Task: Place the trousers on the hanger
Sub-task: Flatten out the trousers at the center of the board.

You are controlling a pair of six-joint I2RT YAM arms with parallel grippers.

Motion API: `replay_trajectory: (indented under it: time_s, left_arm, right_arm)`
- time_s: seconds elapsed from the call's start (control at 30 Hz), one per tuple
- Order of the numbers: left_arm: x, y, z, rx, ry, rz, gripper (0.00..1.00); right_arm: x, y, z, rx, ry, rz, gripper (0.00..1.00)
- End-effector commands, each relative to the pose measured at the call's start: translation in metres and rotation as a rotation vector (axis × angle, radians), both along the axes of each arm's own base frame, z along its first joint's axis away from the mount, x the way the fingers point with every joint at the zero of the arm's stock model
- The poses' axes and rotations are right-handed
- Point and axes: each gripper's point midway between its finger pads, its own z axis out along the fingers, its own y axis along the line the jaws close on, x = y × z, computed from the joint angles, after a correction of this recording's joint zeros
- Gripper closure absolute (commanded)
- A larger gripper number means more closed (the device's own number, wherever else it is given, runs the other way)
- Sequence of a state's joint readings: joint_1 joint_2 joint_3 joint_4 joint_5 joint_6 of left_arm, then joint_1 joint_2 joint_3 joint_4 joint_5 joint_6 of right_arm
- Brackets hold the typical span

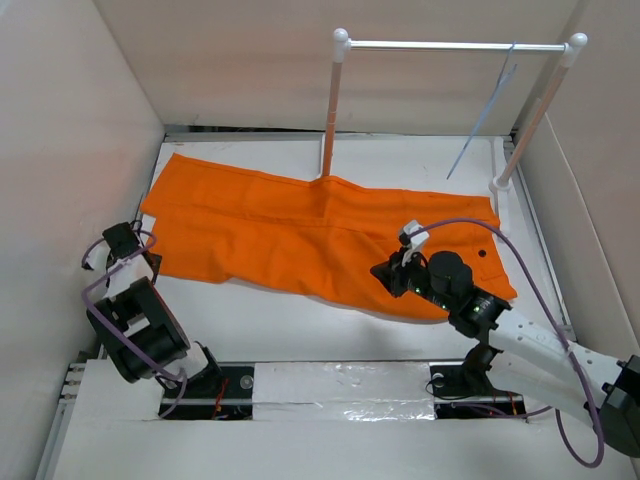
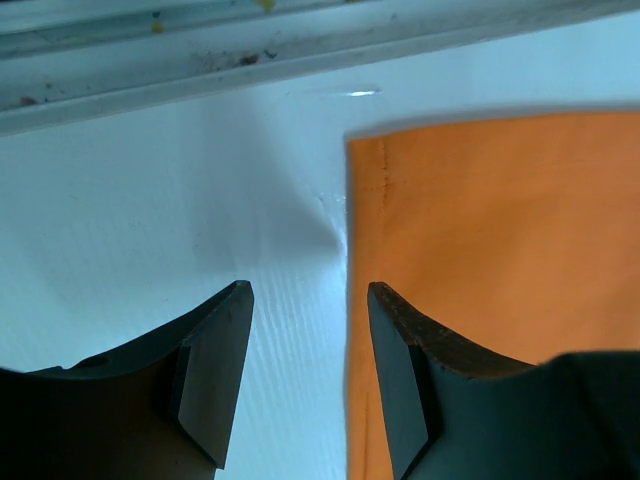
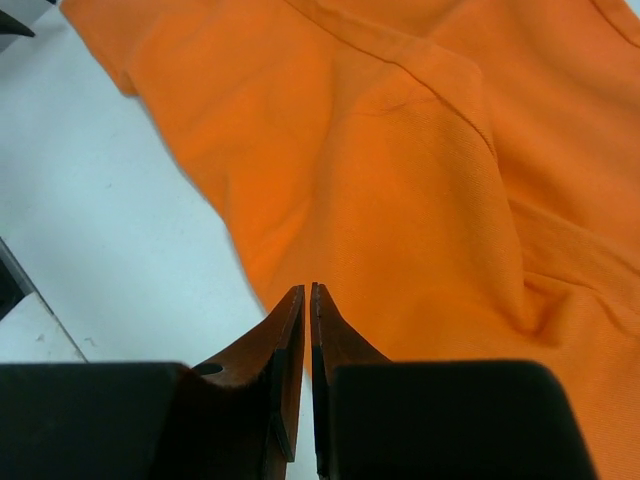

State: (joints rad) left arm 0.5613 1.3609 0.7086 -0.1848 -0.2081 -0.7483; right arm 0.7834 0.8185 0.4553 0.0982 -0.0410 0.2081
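The white table [image 1: 260,320] carries the whole job, and little of it looks begun. The trousers [image 1: 300,230] lie spread flat across it, legs reaching to the left, waist with its dark button to the right near the right arm. No part of the cloth is lifted. The white rack [image 1: 450,45] stands at the far edge, its left post rising right at the cloth's far border. The hanger [image 1: 482,121] hangs from the rod at the far right, seen almost edge-on, well apart from the trousers and touched by neither arm. So picking up, carrying and draping all seem left to do.

The enclosure walls crowd both sides, and the rack posts would sit in the path of any lift toward the hanger. The right arm itself lies over the waist end.

The left gripper [image 2: 308,295] is spread apart and empty at the leg end – one finger over bare table, the other over orange cloth. The right gripper [image 3: 306,290] is pressed closed above the cloth's near edge, with no fabric seen between its fingers
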Motion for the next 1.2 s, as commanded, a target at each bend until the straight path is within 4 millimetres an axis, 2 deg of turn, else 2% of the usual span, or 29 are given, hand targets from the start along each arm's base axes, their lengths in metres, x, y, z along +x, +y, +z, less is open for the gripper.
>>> replay_trajectory:
  time_s: [0.0, 0.23, 0.57, 0.63, 0.7, 0.77, 0.83, 0.87, 0.93, 0.97, 1.0, 1.03, 1.07, 1.1, 1.17]
  left_arm:
    - [0.003, 0.003, -0.006, -0.011, 0.023, -0.014, 0.53]
    - [0.017, 0.000, -0.019, -0.047, -0.009, -0.048, 0.55]
    - [0.033, -0.008, -0.042, -0.076, 0.008, -0.072, 0.59]
    - [0.036, -0.007, -0.041, -0.071, -0.001, -0.076, 0.83]
    - [0.037, -0.006, -0.038, -0.061, -0.005, -0.083, 1.00]
    - [0.039, -0.006, -0.031, -0.060, -0.026, -0.081, 1.00]
    - [0.044, -0.011, -0.012, -0.038, -0.085, -0.097, 1.00]
    - [0.055, -0.021, 0.019, 0.001, -0.169, -0.141, 1.00]
    - [0.063, -0.034, 0.045, 0.041, -0.227, -0.189, 1.00]
    - [0.067, -0.036, 0.078, 0.108, -0.291, -0.201, 1.00]
    - [0.071, -0.055, 0.092, 0.130, -0.305, -0.259, 1.00]
    - [0.071, -0.062, 0.108, 0.168, -0.323, -0.286, 1.00]
    - [0.067, -0.067, 0.138, 0.229, -0.376, -0.286, 1.00]
    - [0.069, -0.085, 0.151, 0.245, -0.412, -0.336, 1.00]
    - [0.058, -0.099, 0.182, 0.289, -0.494, -0.372, 1.00]
  right_arm:
    - [0.002, 0.007, 0.015, 0.045, -0.049, 0.036, 0.88]
    - [0.004, 0.015, 0.004, 0.028, -0.015, 0.059, 0.87]
    - [0.005, 0.015, 0.001, 0.023, -0.009, 0.054, 0.87]
    - [0.006, 0.015, 0.000, 0.022, -0.004, 0.050, 0.87]
    - [0.007, 0.014, -0.002, 0.018, 0.001, 0.041, 0.87]
    - [0.012, 0.010, -0.004, 0.005, -0.001, 0.007, 0.87]
    - [0.016, 0.004, -0.004, 0.001, 0.002, -0.037, 0.86]
    - [0.017, -0.002, -0.007, -0.005, 0.022, -0.065, 0.86]
    - [0.024, -0.020, -0.017, -0.017, 0.057, -0.163, 0.88]
    - [0.024, -0.025, -0.020, -0.014, 0.068, -0.182, 0.89]
    - [0.023, -0.029, -0.017, 0.016, 0.079, -0.198, 0.92]
    - [0.021, -0.035, -0.023, 0.014, 0.103, -0.214, 0.98]
    - [0.022, -0.045, -0.030, 0.016, 0.125, -0.251, 1.00]
    - [0.022, -0.052, -0.025, 0.054, 0.130, -0.286, 1.00]
    - [0.020, -0.073, -0.038, 0.039, 0.181, -0.357, 1.00]
